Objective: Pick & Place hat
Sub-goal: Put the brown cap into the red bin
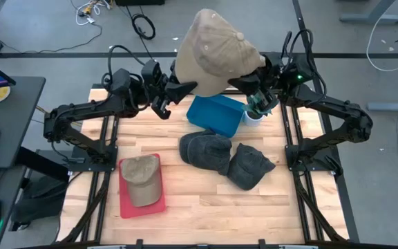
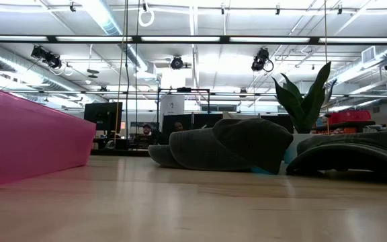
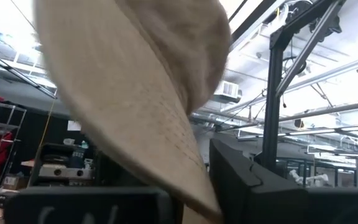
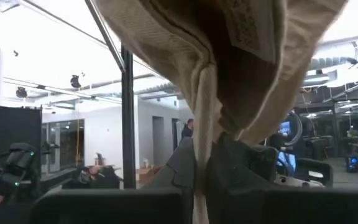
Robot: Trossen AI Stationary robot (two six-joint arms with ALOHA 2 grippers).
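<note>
A tan cap is held high above the table's far middle, between both grippers. My left gripper is at its left lower edge and my right gripper at its right lower edge, only the right one shut on it. The cap fills the left wrist view and the right wrist view. A second tan cap lies crown up on a pink tray at the near left. The low view shows neither gripper. My left gripper is opening at the tan cap's brim edge, not pinching it between the two fingers, which come level from the table's left. The cap is lifted clear and stands up above the fingers. My right gripper pinches a gathered fold of the cap's lower edge, with the inner lining and label showing above. Its fingers come from the table's right. The cap is clear of the table.
A blue box sits under the raised cap, with a white pot holding a plant to its right. Two dark caps lie mid-table, also in the low view. The near middle is bare wood.
</note>
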